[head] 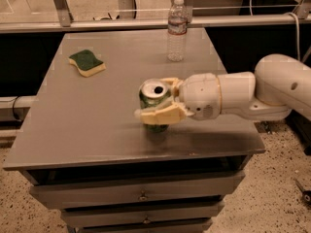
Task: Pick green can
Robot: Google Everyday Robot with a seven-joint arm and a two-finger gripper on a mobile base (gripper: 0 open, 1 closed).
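The green can (153, 92) is upright above the front middle of the grey table (87, 115), its silver top and dark drinking hole showing. My gripper (164, 100) reaches in from the right on a white arm (272, 89). Its cream fingers (158, 115) sit on both sides of the can: one crosses the can's front, the other lies behind its top rim. The fingers press against the can. The can's lower part shows below the front finger, just above the table surface.
A clear plastic water bottle (177, 29) stands at the back of the table. A green-and-yellow sponge (87, 62) lies at the back left. Drawers (141, 194) sit under the table front. A rail (121, 24) runs behind the table.
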